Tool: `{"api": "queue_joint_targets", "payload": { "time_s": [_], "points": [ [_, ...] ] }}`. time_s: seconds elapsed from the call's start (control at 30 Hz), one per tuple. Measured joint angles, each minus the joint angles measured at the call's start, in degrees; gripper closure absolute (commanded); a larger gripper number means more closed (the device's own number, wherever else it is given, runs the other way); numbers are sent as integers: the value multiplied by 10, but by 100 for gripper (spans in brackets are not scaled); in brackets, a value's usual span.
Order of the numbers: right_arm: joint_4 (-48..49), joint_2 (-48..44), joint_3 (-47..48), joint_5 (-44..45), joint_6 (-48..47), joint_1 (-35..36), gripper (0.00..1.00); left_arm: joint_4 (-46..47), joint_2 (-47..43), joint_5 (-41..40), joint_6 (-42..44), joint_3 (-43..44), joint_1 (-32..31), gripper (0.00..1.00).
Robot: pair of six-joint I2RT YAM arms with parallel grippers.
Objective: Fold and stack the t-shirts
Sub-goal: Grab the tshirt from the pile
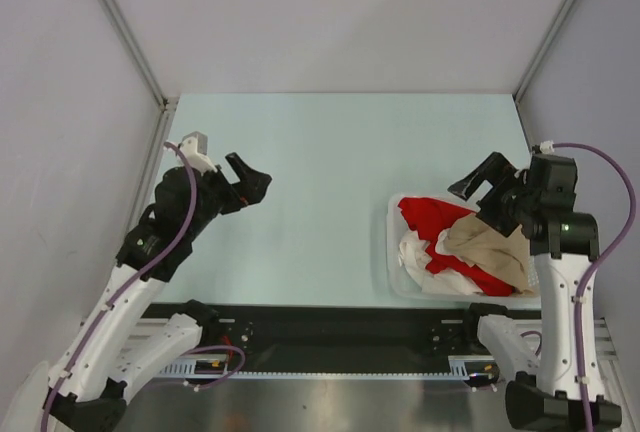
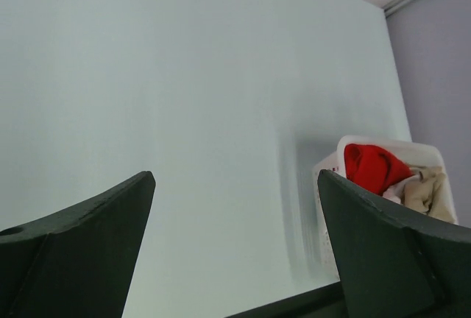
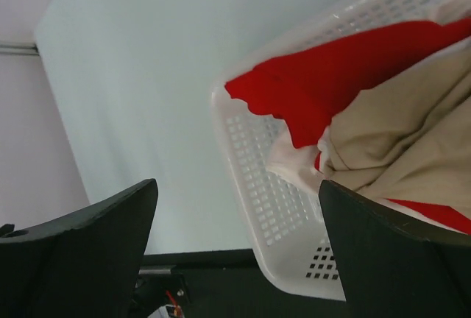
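Right gripper (image 1: 478,195) hangs with jaws spread wide and empty just above the white lattice basket (image 1: 392,252), where a red t-shirt (image 1: 430,214), a beige t-shirt (image 1: 497,245) and a white t-shirt (image 1: 414,250) lie crumpled beneath it. Left gripper (image 1: 254,183), equally wide and empty, hovers over the table (image 1: 330,152) well off to its left. Folding has not begun — the first pick looks to be in hand, likely calling for a descent onto the beige t-shirt on top — pinching one garment only.

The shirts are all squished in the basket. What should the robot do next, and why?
Probably lower the right gripper onto the beige shirt: its jaws are open, it hovers over the basket, and that shirt lies on top of the red shirt.
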Motion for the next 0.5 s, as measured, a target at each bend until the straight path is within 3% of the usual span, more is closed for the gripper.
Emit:
{"api": "queue_joint_targets", "payload": {
  "time_s": [0.13,0.3,0.5],
  "points": [
    [-49,56,7,2,-25,-40,0,-56,26,0,37,47,0,0],
    [-85,98,-6,27,-62,-63,23,-86,23,1,71,48,0,0],
    [-110,99,-48,127,-64,-51,30,-90,41,13,91,48,1,0]
  ]
}}
